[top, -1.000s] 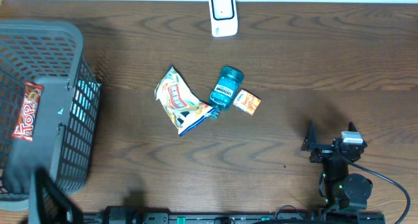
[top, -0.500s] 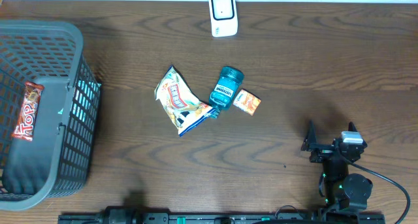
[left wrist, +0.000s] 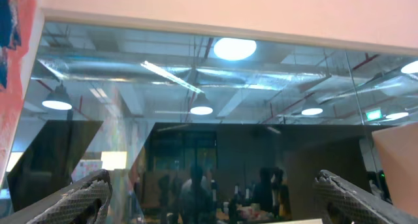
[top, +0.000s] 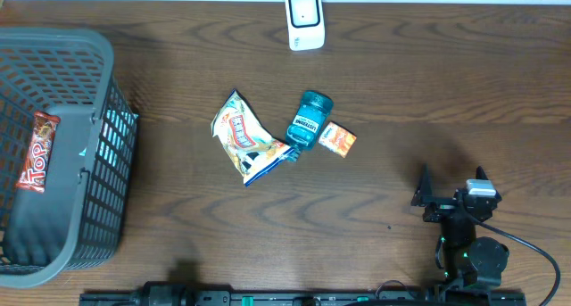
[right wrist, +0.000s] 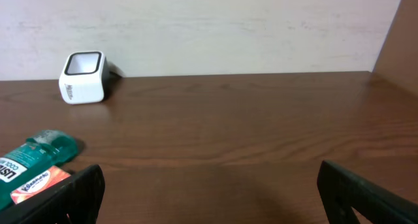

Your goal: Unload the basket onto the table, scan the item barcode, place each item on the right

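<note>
The dark wooden desk point(top: 178, 243) carries a grey plastic mesh basket point(top: 98, 83) at the left edge. Mid-frame lie the crinkled yellow snack bag point(top: 245, 141) and the teal mouthwash bottle point(top: 308, 121) against it. The white box-shaped scanner point(top: 304, 19) stands top centre, and a small orange box point(top: 338, 139) sits beside the bottle. Left jaws and right jaws are spread wide, empty. Grip clear of the barcode, then turn it to the scanner.

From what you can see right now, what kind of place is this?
Probably a mock shop checkout on a wooden table: a white barcode scanner, a grey shopping basket, and a mouthwash bottle.
</note>
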`<state>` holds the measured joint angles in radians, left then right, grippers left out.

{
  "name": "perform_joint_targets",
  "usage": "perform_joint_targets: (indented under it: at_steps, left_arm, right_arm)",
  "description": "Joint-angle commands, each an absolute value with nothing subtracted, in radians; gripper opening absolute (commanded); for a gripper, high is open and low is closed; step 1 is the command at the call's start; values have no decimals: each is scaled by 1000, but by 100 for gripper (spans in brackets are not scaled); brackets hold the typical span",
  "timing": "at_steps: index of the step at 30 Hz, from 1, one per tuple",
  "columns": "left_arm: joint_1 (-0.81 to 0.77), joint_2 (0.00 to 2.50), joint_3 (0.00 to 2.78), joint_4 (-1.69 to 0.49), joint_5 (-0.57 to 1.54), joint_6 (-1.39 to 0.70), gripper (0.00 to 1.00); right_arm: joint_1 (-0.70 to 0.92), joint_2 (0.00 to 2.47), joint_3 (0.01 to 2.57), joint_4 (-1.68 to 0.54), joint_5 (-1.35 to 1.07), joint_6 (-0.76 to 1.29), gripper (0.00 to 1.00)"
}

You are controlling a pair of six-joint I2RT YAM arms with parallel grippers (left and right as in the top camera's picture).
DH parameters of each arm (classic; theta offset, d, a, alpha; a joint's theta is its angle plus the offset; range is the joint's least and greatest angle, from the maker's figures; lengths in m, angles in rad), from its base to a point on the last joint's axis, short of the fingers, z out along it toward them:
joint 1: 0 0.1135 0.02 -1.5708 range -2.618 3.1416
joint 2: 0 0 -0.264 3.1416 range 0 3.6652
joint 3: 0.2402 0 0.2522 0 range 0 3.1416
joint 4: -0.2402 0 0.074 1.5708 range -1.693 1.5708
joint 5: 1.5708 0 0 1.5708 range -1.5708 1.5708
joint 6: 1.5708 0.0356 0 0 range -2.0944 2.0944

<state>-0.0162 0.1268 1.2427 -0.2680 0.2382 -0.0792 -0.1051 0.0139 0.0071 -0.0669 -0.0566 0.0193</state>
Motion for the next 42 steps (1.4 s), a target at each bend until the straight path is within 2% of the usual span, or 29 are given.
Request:
perform_joint_targets:
  at_steps: [1, 6, 16, 42]
  left_arm:
    - [-17, 122, 1163, -225, 223, -92, 98]
    - [-17, 122, 984, -87, 148, -92, 98]
    - [-17, 123, 632, 249, 145, -92, 98]
    - [-19, 122, 593, 191, 146, -92, 98]
  right_arm:
    - [-97, 14, 6, -70, -62, 33, 99]
    - [-97, 14, 6, -70, -62, 33, 99]
    - [-97, 14, 6, -70, -62, 33, 99]
    - [-97, 14, 6, -71, -62, 33, 99]
